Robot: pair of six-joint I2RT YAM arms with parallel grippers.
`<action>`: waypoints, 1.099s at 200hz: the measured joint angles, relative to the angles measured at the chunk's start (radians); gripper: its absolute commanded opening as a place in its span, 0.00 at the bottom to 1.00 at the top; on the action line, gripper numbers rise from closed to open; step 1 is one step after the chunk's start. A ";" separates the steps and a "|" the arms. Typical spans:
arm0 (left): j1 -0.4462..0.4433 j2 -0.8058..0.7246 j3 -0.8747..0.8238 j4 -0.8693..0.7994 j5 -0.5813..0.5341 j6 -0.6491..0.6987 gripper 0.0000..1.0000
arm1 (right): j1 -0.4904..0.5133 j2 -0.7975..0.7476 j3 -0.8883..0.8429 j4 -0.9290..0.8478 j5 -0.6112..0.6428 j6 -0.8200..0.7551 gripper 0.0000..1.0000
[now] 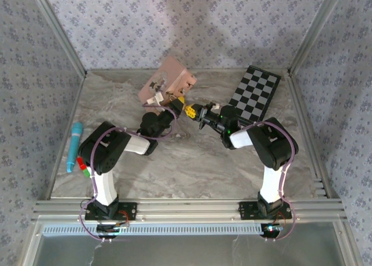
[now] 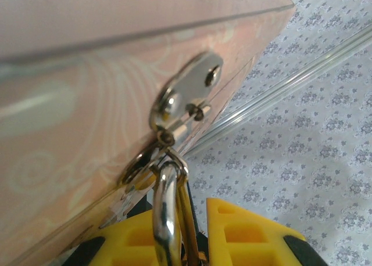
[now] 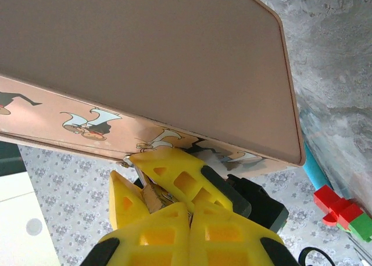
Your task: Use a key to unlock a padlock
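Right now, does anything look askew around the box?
Yes. The pink box sits tipped at an angle, not flat on the table, its hasp hooked on the shackle of the padlock held by the left gripper.

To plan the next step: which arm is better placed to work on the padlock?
Right arm, probably: its shut jaws point at the padlock, while the left jaws hold its body.

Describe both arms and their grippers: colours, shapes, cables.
The left arm and the right arm look alike: black joint housings, white link segments and a thin mauve cable looped alongside each. A green light glows near the right arm's wrist. The left gripper and the right gripper have chunky yellow fingers with rectangular cut-out pockets and black edging at the outer corners.
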 measured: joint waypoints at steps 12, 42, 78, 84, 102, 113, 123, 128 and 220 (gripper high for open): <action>0.000 0.000 0.000 0.000 0.002 0.001 0.00 | -0.004 0.000 0.000 -0.001 -0.010 0.000 0.00; 0.000 -0.002 0.000 -0.018 0.010 0.005 0.00 | -0.018 0.006 -0.002 0.000 -0.046 0.003 0.05; -0.013 -0.071 -0.004 -0.207 0.021 0.061 0.00 | -0.022 0.021 -0.046 0.024 -0.063 -0.068 0.14; -0.016 -0.087 -0.005 -0.246 0.021 0.074 0.00 | -0.023 0.025 -0.053 0.031 -0.061 -0.084 0.15; -0.024 -0.135 -0.020 -0.356 0.029 0.117 0.00 | -0.049 0.038 -0.068 0.061 -0.036 -0.130 0.21; -0.027 -0.154 -0.027 -0.418 0.029 0.135 0.00 | -0.068 0.041 -0.080 0.077 -0.025 -0.153 0.25; -0.029 -0.162 -0.029 -0.467 0.029 0.150 0.00 | -0.082 0.042 -0.095 0.086 -0.018 -0.180 0.28; -0.029 -0.163 -0.029 -0.488 0.028 0.155 0.00 | -0.086 0.042 -0.104 0.090 -0.015 -0.190 0.30; -0.044 -0.232 -0.032 -0.789 0.009 0.256 0.05 | -0.108 -0.098 -0.202 -0.156 -0.032 -0.549 0.37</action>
